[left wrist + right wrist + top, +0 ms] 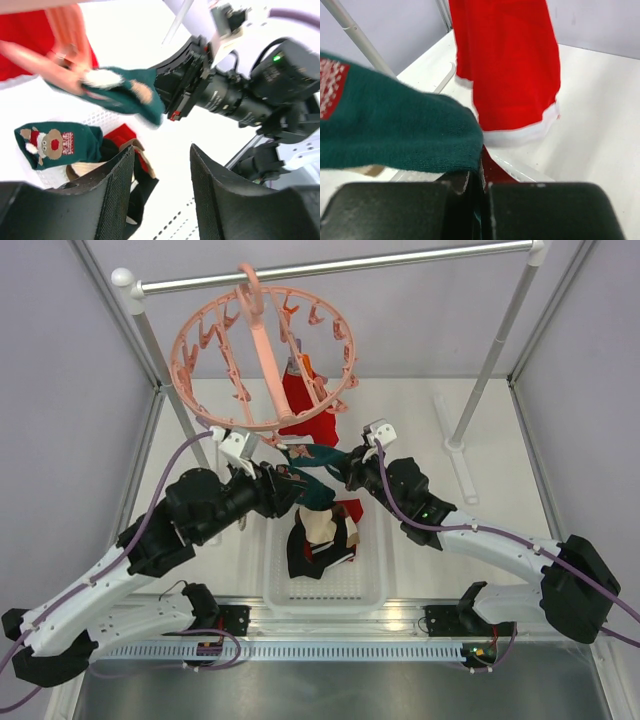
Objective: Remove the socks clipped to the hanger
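From above, the round salmon-pink plastic drying ring [265,360] hangs by its hook from the silver metal rail [400,262]. One long red fabric sock [305,405] is clipped to it, beyond both sets of jaws. The left gripper [288,485] and the right gripper [345,468] face each other, with a dark teal patterned sock [310,460] between them. Below the jaws sits one white perforated plastic basket [375,585]. It holds a beige-brown sock [322,530], a black sock [300,558] and a red piece [350,510].

In the left wrist view, the left gripper's [160,190] jaws stand apart with nothing between them. Ahead of them the right gripper [182,87] is clamped on the dark teal sock [132,95], and a pink clip [65,67] pinches the sock's far end. Left of the jaws, a second teal sock with a reindeer face [52,142] lies in the basket [100,120].

In the right wrist view, the right gripper's [477,192] jaws are closed on the edge of the dark teal sock [395,135], which spreads leftward. The red sock [505,65] hangs straight ahead.
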`<state>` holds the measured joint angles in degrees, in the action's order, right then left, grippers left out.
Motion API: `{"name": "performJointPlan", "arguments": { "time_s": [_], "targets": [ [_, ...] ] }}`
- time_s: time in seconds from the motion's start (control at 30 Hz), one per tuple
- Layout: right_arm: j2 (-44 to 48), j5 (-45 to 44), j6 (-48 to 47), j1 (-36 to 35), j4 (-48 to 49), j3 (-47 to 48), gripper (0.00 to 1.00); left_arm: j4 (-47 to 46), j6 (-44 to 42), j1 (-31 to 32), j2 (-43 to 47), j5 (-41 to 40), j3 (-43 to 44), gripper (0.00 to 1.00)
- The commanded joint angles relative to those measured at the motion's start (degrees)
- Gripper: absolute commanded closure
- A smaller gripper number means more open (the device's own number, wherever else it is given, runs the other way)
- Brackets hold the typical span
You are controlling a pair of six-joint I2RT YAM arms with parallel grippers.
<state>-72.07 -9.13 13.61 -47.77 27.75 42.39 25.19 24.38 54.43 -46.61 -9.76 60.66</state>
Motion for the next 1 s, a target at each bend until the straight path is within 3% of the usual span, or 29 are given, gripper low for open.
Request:
{"name": "performJointPlan", "arguments": {
  "time_s": [0.0,0.3,0.57,0.97],
  "targets": [
    [0.09,-1.69,0.9,0.13,0.46,1.91,0.99,0.3,3.12,-0.21,2.48,-0.17,0.59,0.48],
    [0.0,-1.95,1.42,-0.92,1.08,2.26,0.99,0.12,7.17,-0.21,4.07,-14.49,2.17,0.42],
    [0.18,-7.13,0.9,-3.82,2.22,1.73,0.99,-2.34,6.91,-0.21,2.23,-18.27,6.39,0.42],
    [0.8,-26.27,-2.61,-12.78,7.14,0.23,0.99,-3.83,5.94,-0.12,-0.5,-18.28,10.52,0.4]
  ]
}}
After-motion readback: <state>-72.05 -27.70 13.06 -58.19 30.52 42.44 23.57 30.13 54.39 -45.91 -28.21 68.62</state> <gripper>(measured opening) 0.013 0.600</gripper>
